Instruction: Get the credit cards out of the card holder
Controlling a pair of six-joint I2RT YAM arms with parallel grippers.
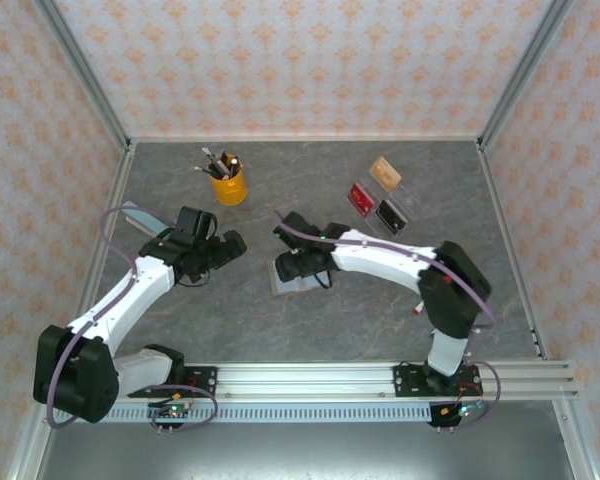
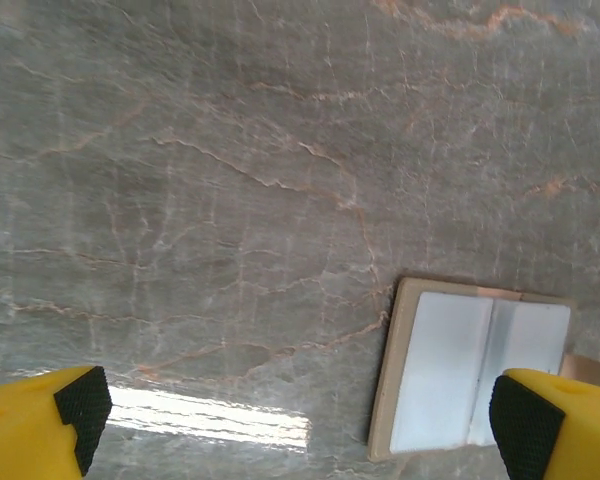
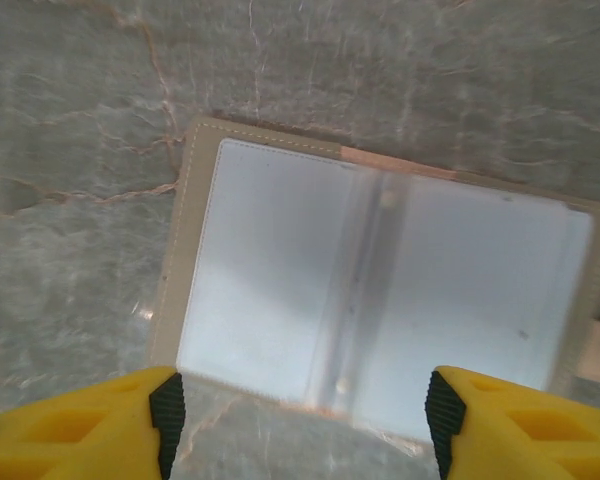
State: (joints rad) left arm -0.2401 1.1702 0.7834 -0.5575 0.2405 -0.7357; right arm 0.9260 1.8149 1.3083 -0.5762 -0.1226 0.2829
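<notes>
Apparently done: card holder lies open flat mid-table, slots exposed, seemingly bare; credit cards parked far right. Right gripper over holder, jaws apart, empty; left gripper spread wide, just left.

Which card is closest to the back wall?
The tan-orange card. It lies farthest back, with the red card and the black card both in front of it.
</notes>
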